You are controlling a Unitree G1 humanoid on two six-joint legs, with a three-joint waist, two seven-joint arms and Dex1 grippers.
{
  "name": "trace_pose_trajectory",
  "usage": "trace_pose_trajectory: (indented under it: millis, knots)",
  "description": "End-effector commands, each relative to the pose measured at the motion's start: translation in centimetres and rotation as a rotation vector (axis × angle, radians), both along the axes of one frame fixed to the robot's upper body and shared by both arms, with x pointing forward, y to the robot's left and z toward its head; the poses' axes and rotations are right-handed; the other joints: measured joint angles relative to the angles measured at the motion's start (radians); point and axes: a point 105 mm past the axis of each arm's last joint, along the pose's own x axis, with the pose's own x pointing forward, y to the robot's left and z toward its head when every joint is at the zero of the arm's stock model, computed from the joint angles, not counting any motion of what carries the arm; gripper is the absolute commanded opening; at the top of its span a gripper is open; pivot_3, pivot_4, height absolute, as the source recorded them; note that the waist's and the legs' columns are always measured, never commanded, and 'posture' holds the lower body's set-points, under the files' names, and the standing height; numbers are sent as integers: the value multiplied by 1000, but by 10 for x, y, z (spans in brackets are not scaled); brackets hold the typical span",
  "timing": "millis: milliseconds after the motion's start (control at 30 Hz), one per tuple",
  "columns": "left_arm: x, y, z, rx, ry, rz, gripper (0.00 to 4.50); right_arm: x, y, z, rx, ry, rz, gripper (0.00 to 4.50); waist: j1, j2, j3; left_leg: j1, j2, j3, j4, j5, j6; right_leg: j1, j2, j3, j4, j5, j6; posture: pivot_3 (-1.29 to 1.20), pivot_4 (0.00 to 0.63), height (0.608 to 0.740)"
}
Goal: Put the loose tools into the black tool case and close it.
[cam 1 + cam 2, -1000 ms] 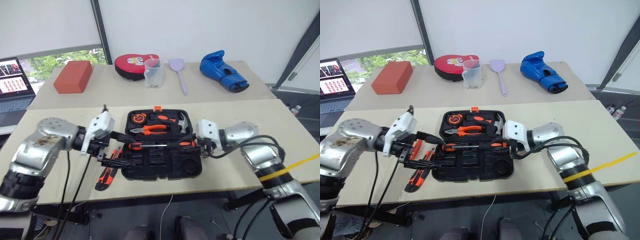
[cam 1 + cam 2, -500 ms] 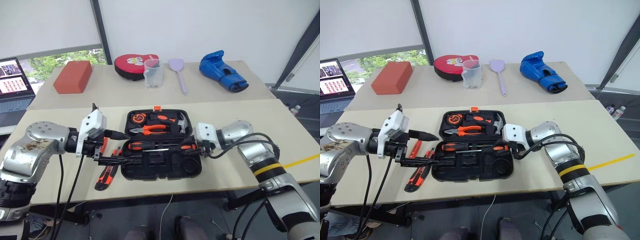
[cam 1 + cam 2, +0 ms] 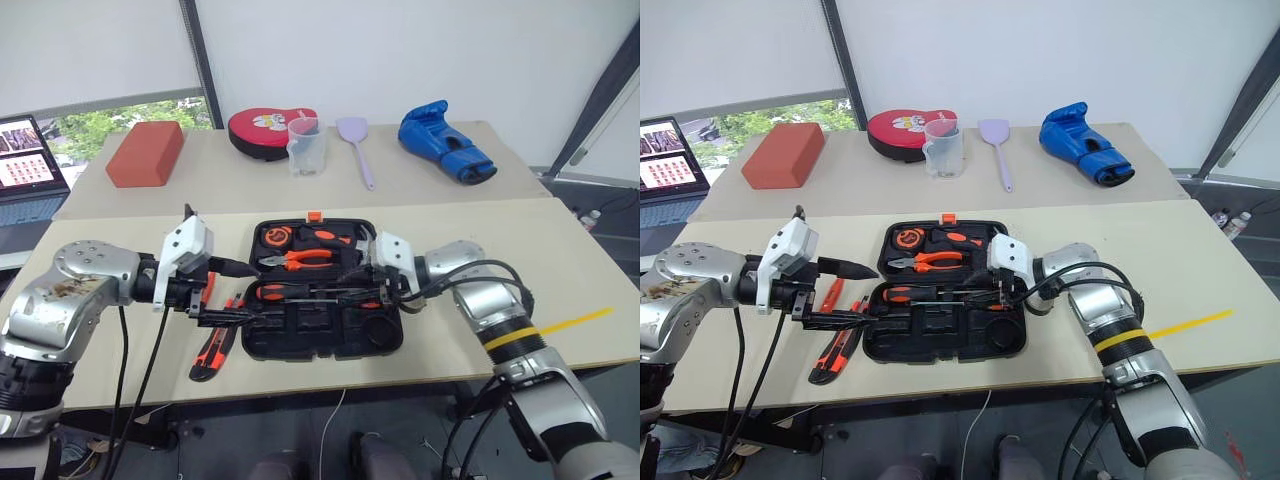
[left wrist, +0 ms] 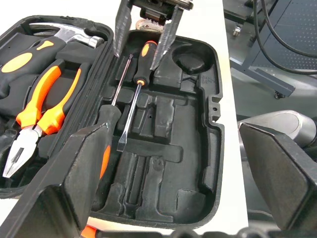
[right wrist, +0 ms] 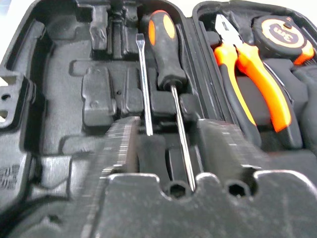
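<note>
Between the right tool's [image 4: 145, 37] spread fingers, 1 screwdriver [image 4: 133, 94] in the black tool case [image 4: 208, 148], left tool [image 3: 235, 292] wide open.

Bright, even daylight w/ soft, faint shadows; window [image 3: 130, 118] at far left looks like one light source. Head views sharp across the counter [image 3: 470, 330], no strong glare, slight bending twd the edges. Right wrist view: near gripper fingers [image 5: 119, 158] blurred, far end of case tray [image 5: 59, 89] also soft. Left wrist view crisp mid-frame, near fingers [image 4: 84, 168] out of focus.
</note>
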Motion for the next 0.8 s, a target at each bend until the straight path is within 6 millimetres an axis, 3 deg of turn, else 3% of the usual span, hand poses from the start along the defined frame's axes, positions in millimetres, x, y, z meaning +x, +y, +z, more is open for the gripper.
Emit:
trace_pose_trajectory:
  millis: [33,67,233,367,400,567,667,800]
  knots:
    - [-1,3,10,13,-53,2,4500,-2,5,-1,-48,-45,36,361,-1,0,0,0,0,0,0,0,0,0,0,0,0,0,0,0,150,740]
    - [-1,4,10,14,-53,4,4500,-4,5,-8,-89,-50,56,28,-1,0,0,0,0,0,0,0,0,0,0,0,0,0,0,0,150,740]
    - [1,5,9,17,-56,16,4500,-7,1,-37,-214,-56,72,6,-2,0,0,1,0,0,0,0,0,0,0,0,0,0,0,0,150,740]
    - [2,8,6,21,-55,44,4500,-1,1,-38,-210,-87,41,6,-2,0,0,5,0,0,0,0,0,4,0,0,0,0,0,0,150,740]
    - [3,9,5,21,-57,55,4500,0,3,-32,-178,-93,33,6,-2,0,0,8,0,0,0,0,0,6,0,1,0,0,0,0,150,740]
    - [0,36,0,-9,-49,256,4500,-7,15,35,164,-33,4,6,-4,0,0,13,1,0,-1,-2,-5,11,1,2,0,0,0,0,150,740]
    - [-12,67,-11,-9,-23,435,4500,-26,13,71,303,54,20,810,-6,0,0,8,1,0,-3,0,0,3,1,2,2,0,-1,0,150,740]
    - [-31,112,-32,50,-13,696,4500,-55,10,89,337,97,70,2128,0,0,0,4,1,-2,-7,0,0,-2,1,0,0,0,-1,0,150,740]
